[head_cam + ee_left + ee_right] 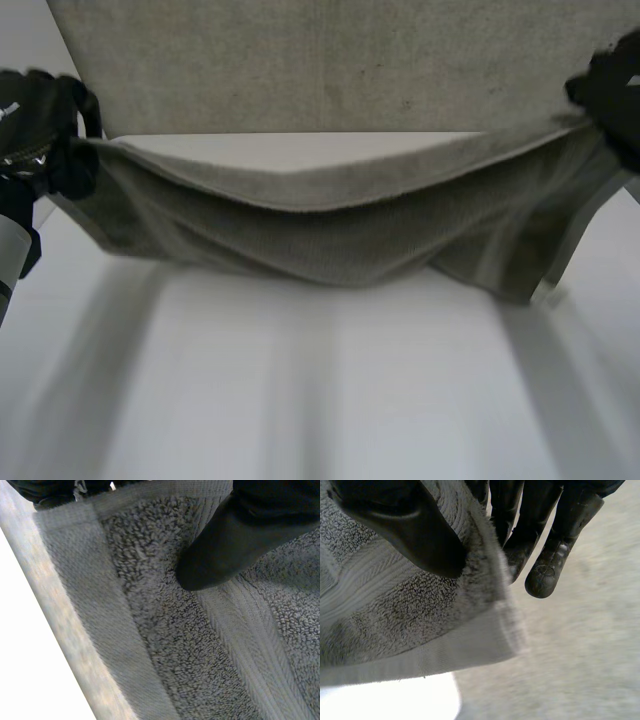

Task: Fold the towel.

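A grey terry towel [320, 215] hangs slack above the white table [330, 390], stretched between my two hands and sagging in the middle. My left hand [50, 140] is shut on its left corner; in the left wrist view the thumb [235, 545] presses the towel's [165, 630] pile beside the hemmed edge. My right hand [612, 90] is shut on the right corner; in the right wrist view the thumb [410, 530] lies on top of the towel [410, 615] and the fingers [540, 550] come out beneath its edge.
Behind the lifted edge, there is only a bare strip of the table. Bare white table stretches in front toward the near edge.
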Motion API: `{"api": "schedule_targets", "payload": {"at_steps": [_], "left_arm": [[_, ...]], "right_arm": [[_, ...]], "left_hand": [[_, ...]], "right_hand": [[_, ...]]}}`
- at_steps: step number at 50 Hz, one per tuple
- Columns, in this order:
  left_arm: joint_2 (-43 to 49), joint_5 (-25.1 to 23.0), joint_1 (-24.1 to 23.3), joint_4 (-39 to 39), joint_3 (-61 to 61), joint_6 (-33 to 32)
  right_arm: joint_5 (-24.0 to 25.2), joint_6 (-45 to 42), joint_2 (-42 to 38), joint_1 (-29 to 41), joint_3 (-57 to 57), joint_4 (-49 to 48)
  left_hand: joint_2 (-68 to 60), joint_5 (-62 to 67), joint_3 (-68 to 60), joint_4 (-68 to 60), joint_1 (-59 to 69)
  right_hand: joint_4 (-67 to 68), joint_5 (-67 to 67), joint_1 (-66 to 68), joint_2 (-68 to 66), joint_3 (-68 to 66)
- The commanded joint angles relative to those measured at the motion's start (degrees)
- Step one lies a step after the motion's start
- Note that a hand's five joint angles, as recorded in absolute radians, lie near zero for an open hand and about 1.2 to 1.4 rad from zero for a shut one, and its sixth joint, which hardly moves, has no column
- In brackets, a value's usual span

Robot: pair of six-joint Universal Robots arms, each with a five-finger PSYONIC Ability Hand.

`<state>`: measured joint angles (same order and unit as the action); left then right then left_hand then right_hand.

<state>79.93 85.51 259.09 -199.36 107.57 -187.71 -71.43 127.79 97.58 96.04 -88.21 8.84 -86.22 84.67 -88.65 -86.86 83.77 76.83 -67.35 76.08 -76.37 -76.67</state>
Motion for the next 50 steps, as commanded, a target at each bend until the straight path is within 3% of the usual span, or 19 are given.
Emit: {"api": "schedule_targets", "payload": {"at_steps": [1,10,15,19,21,22,23,27,29,34,40,46,50], "left_arm": [[10.13,-0.17,0.19,3.18,-0.78,-0.73],[22.71,-0.26,0.1,5.74,-6.38,-2.22],[26.41,0.26,-0.86,6.09,-16.82,-3.01],[27.65,0.62,-1.3,6.44,-27.76,-2.75],[27.48,1.14,-2.09,5.74,-37.91,-2.4],[27.47,1.15,-2.1,5.74,-37.96,-2.4],[27.21,2.36,-2.7,4.69,-43.26,-2.14],[27.12,5.09,-3.5,1.01,-49.71,-0.56],[26.86,5.45,-3.5,-0.15,-49.82,0.32],[24.84,5.19,-3.41,-1.21,-44.64,1.82],[24.57,3.52,-2.71,-4.37,-30.22,1.91],[24.84,-1.3,-1.22,-15.5,-12.34,1.73],[26.33,-5.08,0.36,-24.73,-0.81,1.38]], "right_arm": [[-1.07,-5.53,-11.08,0.46,-0.91,6.89],[-4.33,-6.32,-21.91,0.46,2.07,6.8],[-6.61,-4.66,-26.91,2.12,13.2,2.69],[-8.02,-1.23,-27.62,5.12,20.53,-7.53],[-9.94,4.46,-26.31,6.7,22.72,-23.27],[-9.95,4.49,-26.3,6.7,22.73,-23.35],[-10.39,6.49,-24.47,6.79,22.64,-29.44],[-9.95,8.26,-19.36,6.97,21.76,-31.61],[-8.56,8.44,-18.56,6.7,21.15,-27.24],[-5.22,8.0,-19.88,7.06,18.35,-20.64],[-3.36,8.0,-20.06,6.7,10.88,-17.98],[-2.83,7.91,-20.76,6.61,3.74,-18.51],[0.93,7.56,-23.04,6.09,-3.97,-19.12]], "left_hand": [[6.22,-14.67,8.65,6.86,-3.77],[6.22,-14.67,8.65,6.86,-3.77],[6.22,-14.67,8.65,6.86,-3.77],[6.22,-14.67,8.65,6.86,-3.77],[6.22,-14.67,8.65,6.86,-3.77],[6.22,-14.67,8.65,6.86,-3.77],[6.22,-14.67,8.65,6.86,-3.77],[6.22,-14.67,8.65,6.86,-3.77],[6.22,-14.67,8.65,6.86,-3.77],[6.22,-14.67,8.65,6.86,-3.77],[6.22,-14.67,8.65,6.86,-3.77],[6.22,-14.67,8.65,6.86,-3.77],[6.22,-14.67,8.65,6.86,-3.77]], "right_hand": [[3.17,-2.65,3.92,-3.63,-3.33],[3.17,-2.65,3.92,-3.63,-3.33],[3.17,-2.65,3.92,-3.63,-3.33],[3.17,-2.65,3.92,-3.63,-3.33],[3.17,-2.65,3.92,-3.63,-3.33],[3.17,-2.65,3.92,-3.63,-3.33],[3.17,-2.65,3.92,-3.63,-3.33],[3.17,-2.65,3.92,-3.63,-3.33],[3.17,-2.65,3.92,-3.63,-3.33],[3.17,-2.65,3.92,-3.63,-3.33],[3.17,-2.65,3.92,-3.63,-3.33],[3.17,-2.65,3.92,-3.63,-3.33],[3.17,-2.65,3.92,-3.63,-3.33]]}}
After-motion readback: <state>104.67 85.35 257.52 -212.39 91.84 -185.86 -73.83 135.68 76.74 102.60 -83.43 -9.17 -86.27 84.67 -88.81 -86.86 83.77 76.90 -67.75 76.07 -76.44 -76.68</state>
